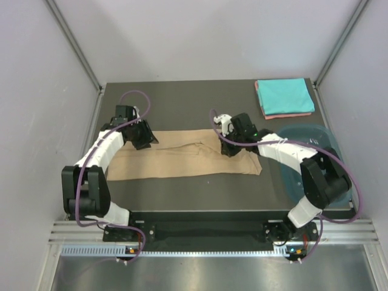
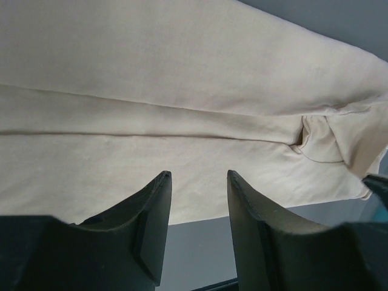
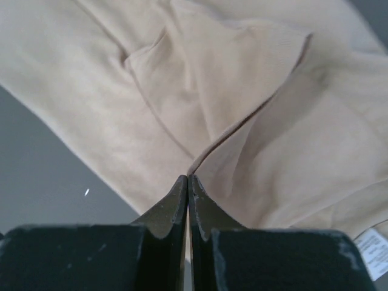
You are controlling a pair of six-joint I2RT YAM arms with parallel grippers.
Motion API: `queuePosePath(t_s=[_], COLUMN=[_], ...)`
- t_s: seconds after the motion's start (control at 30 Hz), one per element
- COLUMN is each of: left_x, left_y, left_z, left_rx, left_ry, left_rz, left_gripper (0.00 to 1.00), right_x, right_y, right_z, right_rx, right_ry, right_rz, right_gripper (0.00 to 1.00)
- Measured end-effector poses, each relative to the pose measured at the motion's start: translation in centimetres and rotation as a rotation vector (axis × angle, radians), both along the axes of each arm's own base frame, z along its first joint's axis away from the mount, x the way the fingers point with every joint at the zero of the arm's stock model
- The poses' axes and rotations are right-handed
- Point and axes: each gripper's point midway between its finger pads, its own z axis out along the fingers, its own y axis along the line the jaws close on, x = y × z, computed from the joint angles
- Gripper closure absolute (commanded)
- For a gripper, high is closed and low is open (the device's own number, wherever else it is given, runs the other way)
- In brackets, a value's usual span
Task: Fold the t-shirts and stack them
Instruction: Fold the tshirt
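Tan shirt (image 1: 182,160) lies as a long band across mid-frame on the counter (image 1: 182,100). Left gripper (image 1: 143,137) sits over its left end, jaws spread. Right gripper (image 1: 228,147) has its jaws pressed together, apparently pinching a fold. Judgement: left should grip first, then both lift evenly, cloth taut.
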Motion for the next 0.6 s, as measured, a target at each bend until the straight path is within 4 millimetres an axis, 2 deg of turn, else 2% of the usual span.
queuePosePath(t_s=[0.17,0.27,0.47,0.6], left_x=[-0.7,-1.4,-2.9,-2.7], left_y=[-0.5,-1.5,-4.8,-6.9], left_z=[0.4,0.2,-1.2,-0.9], left_rx=[-0.021,-0.053,-0.14,-0.201], left_ry=[-0.009,-0.008,0.03,0.009], left_rz=[0.015,0.013,-0.016,-0.02], left_gripper=[0.51,0.51,0.5,0.49], right_x=[-3.0,-3.4,-4.5,-4.7], right_y=[1.1,1.6,2.9,3.0], right_z=[-1.1,-1.0,-0.1,0.1], right_rx=[-0.056,-0.075,-0.095,-0.103], right_ry=[0.006,-0.014,-0.065,-0.089], right_rz=[0.045,0.049,0.074,0.074], right_gripper=[1.0,1.0,1.0,1.0])
